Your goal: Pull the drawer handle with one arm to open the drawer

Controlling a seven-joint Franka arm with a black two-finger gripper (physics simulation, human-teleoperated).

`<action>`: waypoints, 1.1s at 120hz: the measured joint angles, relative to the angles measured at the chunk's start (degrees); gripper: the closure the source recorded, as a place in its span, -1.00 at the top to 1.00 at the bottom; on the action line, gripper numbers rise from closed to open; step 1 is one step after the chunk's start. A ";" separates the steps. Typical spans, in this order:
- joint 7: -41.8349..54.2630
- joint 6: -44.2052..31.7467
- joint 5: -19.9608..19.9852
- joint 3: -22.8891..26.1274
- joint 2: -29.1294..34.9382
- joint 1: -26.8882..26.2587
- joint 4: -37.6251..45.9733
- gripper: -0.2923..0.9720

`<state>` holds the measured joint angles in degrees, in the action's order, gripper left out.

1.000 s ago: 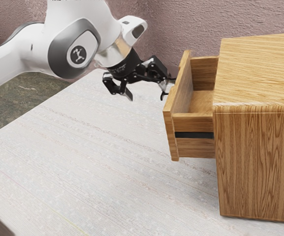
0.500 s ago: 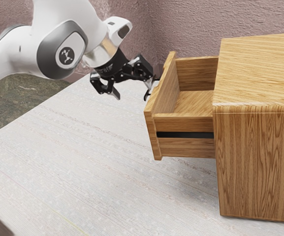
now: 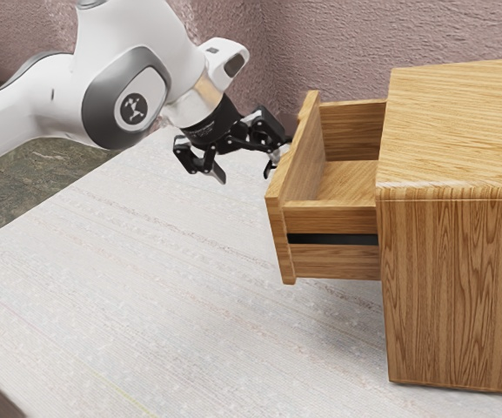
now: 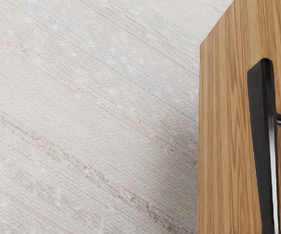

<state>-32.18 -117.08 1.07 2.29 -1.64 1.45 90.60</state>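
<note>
Exterior view: A white robot arm [image 3: 103,96] is reaching in from the exterior view's left toward a wooden cabinet [image 3: 459,261] standing on a pale bench [image 3: 146,296]. The top drawer [image 3: 333,187] is sticking well out of the cabinet. The black gripper [image 3: 244,170] is hovering against the drawer's face, on the side away from the cabinet. Its jaws are spread wide and released, clamping nothing.

Half a second ago the drawer was standing slightly farther out. Now drawer and gripper are both sitting a little nearer the cabinet, though farther out than a second ago. The drawer is probably open enough already, with the pull slackening.

Wrist view: The handle [image 4: 261,146], a slim black bar, is standing off the wooden face, with the bench lying beyond it, away from the cabinet.
</note>
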 joint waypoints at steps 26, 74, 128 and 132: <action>0.03 -0.13 -0.02 -2.44 0.75 -2.04 1.01 0.53; 0.07 -0.66 -0.69 -6.66 11.83 0.08 8.11 0.54; 7.38 15.72 -7.43 4.15 -1.39 -5.77 -15.55 0.54; 8.05 17.51 -8.27 4.70 -2.28 -5.82 -15.85 0.54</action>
<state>-24.13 -99.57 -7.21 6.98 -3.92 -4.37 74.75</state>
